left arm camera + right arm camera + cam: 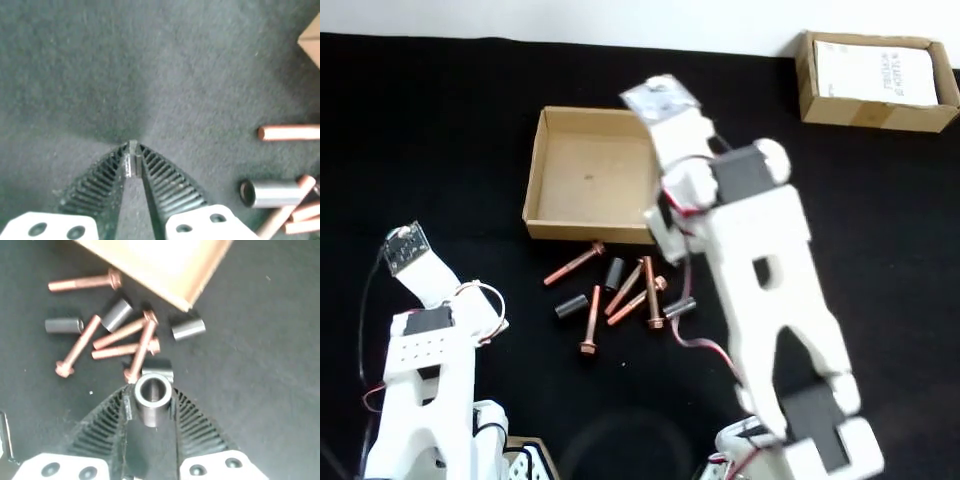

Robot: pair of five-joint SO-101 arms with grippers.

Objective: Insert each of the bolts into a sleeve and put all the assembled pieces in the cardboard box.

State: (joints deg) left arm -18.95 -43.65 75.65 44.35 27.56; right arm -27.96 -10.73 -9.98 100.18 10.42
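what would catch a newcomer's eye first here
The right pincer clamps a grey sleeve, its open end facing the wrist camera. Copper bolts and loose sleeves lie scattered on the black cloth beside the open cardboard box. The left pincer sits shut over a bare patch of that cloth.

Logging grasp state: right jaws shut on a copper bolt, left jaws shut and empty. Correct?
One thing is off. The right gripper has its jaws shut on a grey sleeve, not a copper bolt. The right wrist view shows its open bore, and the copper bolts lie loose past it. The rest holds: the left gripper has its jaws shut and empty.
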